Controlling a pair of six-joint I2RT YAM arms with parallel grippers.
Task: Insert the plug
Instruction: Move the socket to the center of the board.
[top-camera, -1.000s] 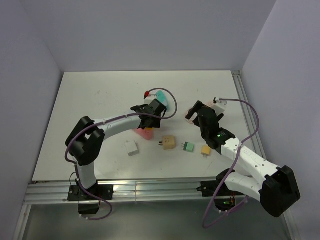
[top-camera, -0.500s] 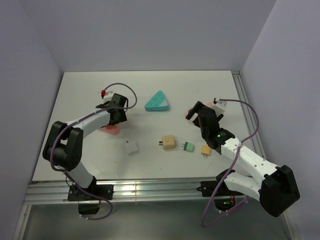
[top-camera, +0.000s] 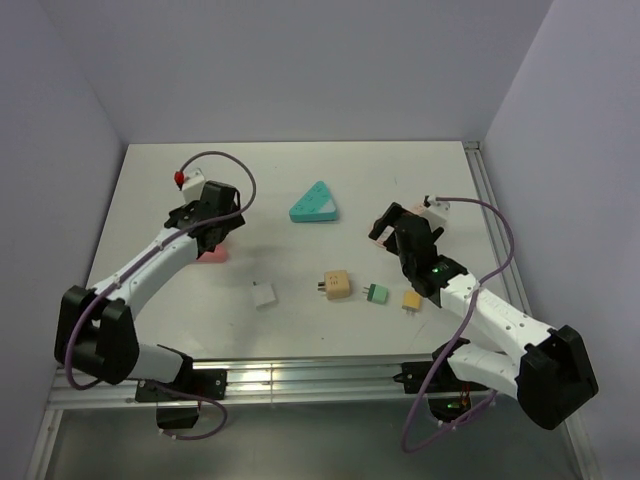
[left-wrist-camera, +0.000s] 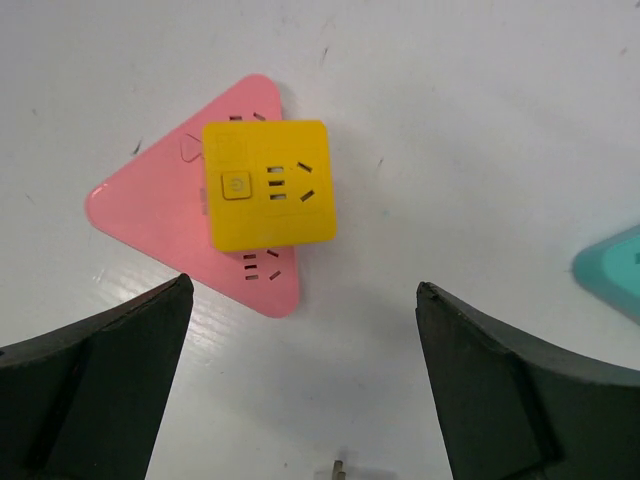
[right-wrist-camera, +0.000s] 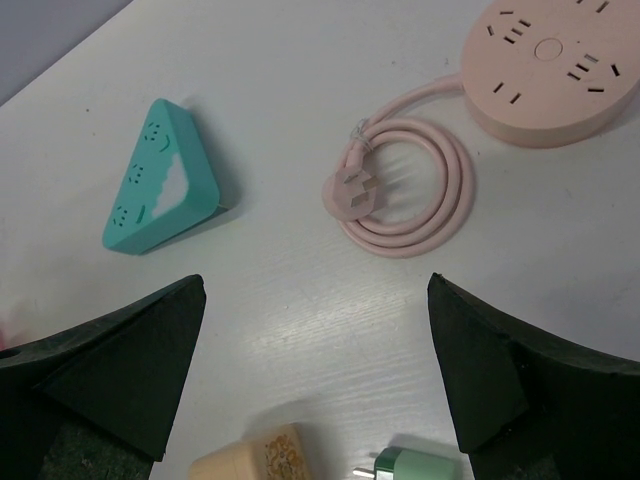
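Observation:
A yellow cube plug adapter (left-wrist-camera: 270, 185) sits on a pink triangular socket strip (left-wrist-camera: 150, 205) that lies flat on the white table, seen as the pink strip (top-camera: 213, 255) at the left in the top view. My left gripper (left-wrist-camera: 302, 285) (top-camera: 210, 232) hovers over it, open and holding nothing, its fingers apart from both. My right gripper (right-wrist-camera: 316, 280) (top-camera: 383, 224) is open and empty above bare table. Past it lie a coiled pink cord with its plug (right-wrist-camera: 355, 190) and a round pink power strip (right-wrist-camera: 550, 60).
A teal triangular socket strip (top-camera: 314, 203) (right-wrist-camera: 160, 180) lies mid-table. In a row nearer the arms lie a white plug (top-camera: 264, 296), a beige cube (top-camera: 336, 285) (right-wrist-camera: 250, 460), a green plug (top-camera: 376, 293) (right-wrist-camera: 410, 468) and a small yellow plug (top-camera: 411, 299). Walls close in on three sides.
My left arm has swung from mid-table to the left, with the pink strip going that way too. Its jaws have opened wide and drawn back. The right arm has barely moved.

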